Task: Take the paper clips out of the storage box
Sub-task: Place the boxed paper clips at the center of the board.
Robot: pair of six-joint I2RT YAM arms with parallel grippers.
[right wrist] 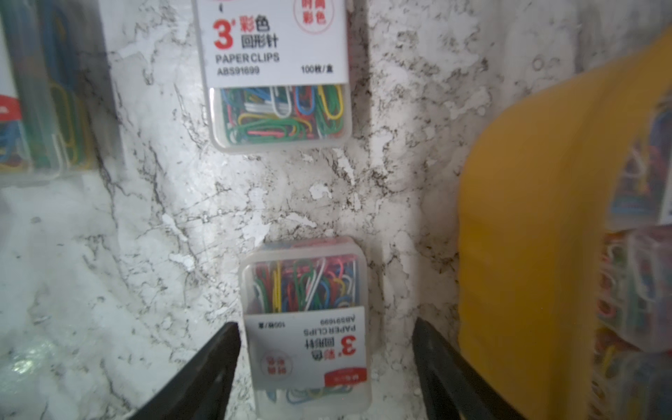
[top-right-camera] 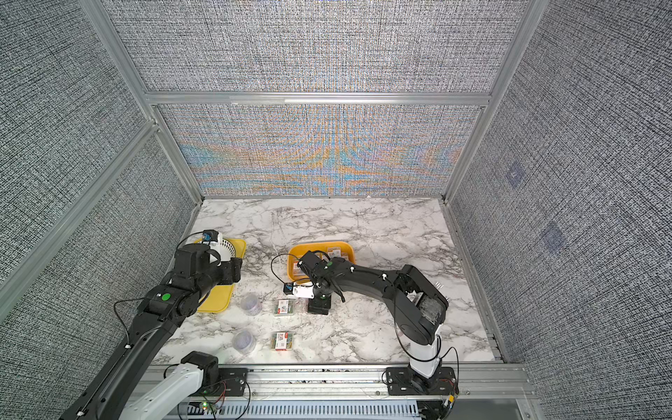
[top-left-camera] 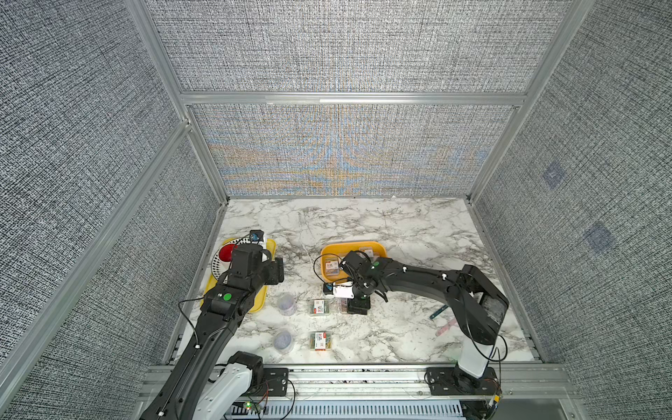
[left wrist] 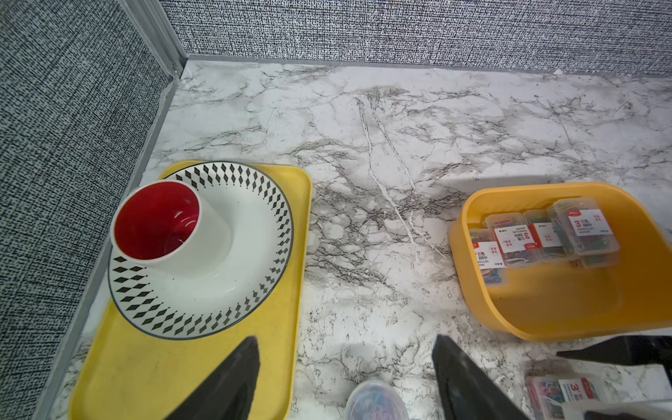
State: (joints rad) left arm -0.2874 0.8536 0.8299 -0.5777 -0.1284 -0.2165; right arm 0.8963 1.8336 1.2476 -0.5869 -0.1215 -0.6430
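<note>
The marble table [top-left-camera: 363,225] stands inside grey fabric walls. My right gripper [right wrist: 325,327] is low over it with the jaws spread wide. A case [right wrist: 302,283] lies flat on the marble between them, and there is a clear gap at one finger, so I judge that nothing is gripped. The box [right wrist: 527,218] stands just beside this case.

Going outward, a second case [top-left-camera: 320,307] and a third case [top-left-camera: 319,340] lie on the table in front of the box. A tub [top-left-camera: 286,303] and a second tub [top-left-camera: 283,340] are next to them. So I count five things out.

A pile of cases [left wrist: 545,236] is inside the box, at least four of them. They overlap, so I cannot count them surely. I judge the task is about half done.

My left gripper [left wrist: 345,349] hangs open and empty by the edge of the tray [left wrist: 182,363], well apart from the box.
</note>
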